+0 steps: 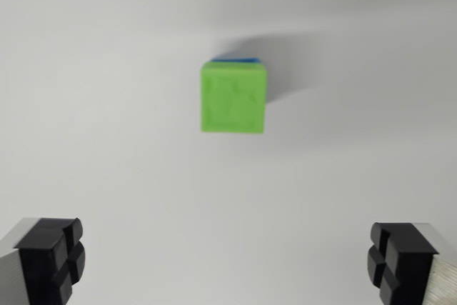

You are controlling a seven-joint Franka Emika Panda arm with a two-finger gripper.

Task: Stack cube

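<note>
I see one cube sitting on top of another cube, mid-surface, well clear of my gripper.

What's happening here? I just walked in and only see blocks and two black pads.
This is a robot arm's wrist camera looking down on a white surface. A green cube sits on top of a blue cube, of which only a thin edge shows. The gripper is open and empty, its black fingertips wide apart at the bottom corners, clear of the stack. The stack looks done.
</note>
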